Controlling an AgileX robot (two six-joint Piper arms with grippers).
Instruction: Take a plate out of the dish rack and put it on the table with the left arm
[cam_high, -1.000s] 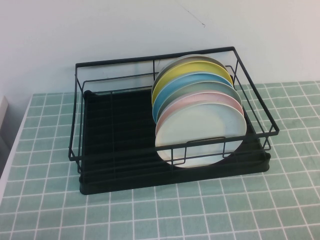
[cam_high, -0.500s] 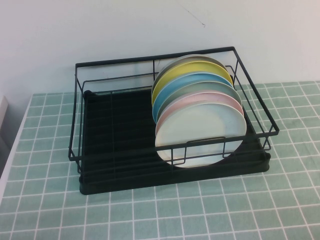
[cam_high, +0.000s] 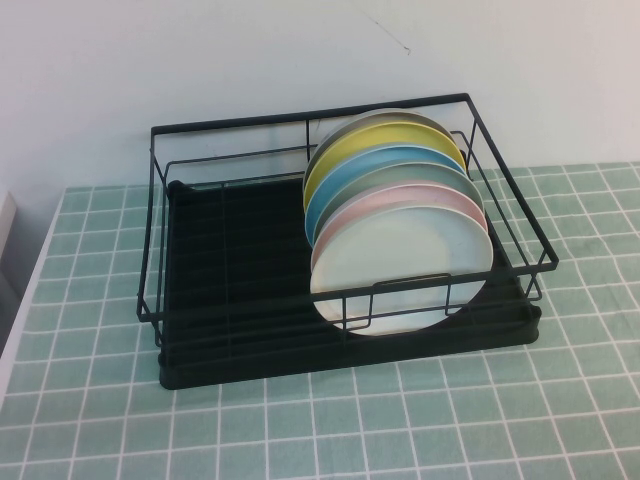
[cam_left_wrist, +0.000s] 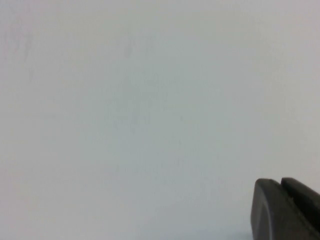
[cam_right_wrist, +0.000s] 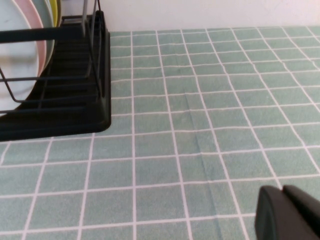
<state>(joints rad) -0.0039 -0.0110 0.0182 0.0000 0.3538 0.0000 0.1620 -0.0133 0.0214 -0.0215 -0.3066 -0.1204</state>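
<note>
Both claws stay out of the high view. Only a dark, rounded, matte corner of the left claw (cam_left_wrist: 285, 210) shows in its wrist view, set against a plain, smooth whitish surface; whether it is released or clenched cannot be told. The right claw (cam_right_wrist: 287, 212) shows the same way, as a black blunt tip hovering over the tabletop (cam_right_wrist: 225, 100), and its state cannot be told either.

Beyond the right claw and off to one side sits the dish rack (cam_high: 250, 290), a wide rectangular frame of thin black wire over a black ribbed tray base with rounded corners. A broad stretch of bare tile lies between that claw and the rack's nearest corner.

Standing on edge in the rack's right half is a row of round, glossy plates leaning back. Frontmost is the plate (cam_high: 400, 265), very pale white with a mint tint and a raised rim, its lower part behind the front wire rail. Behind it come a pink plate (cam_high: 400, 200), blue plates (cam_high: 385, 165) and a yellow plate (cam_high: 370, 138).

Ribbed base fills the rack's left half. Small pale green square tiles with white grout run around the rack on its front and both sides.
</note>
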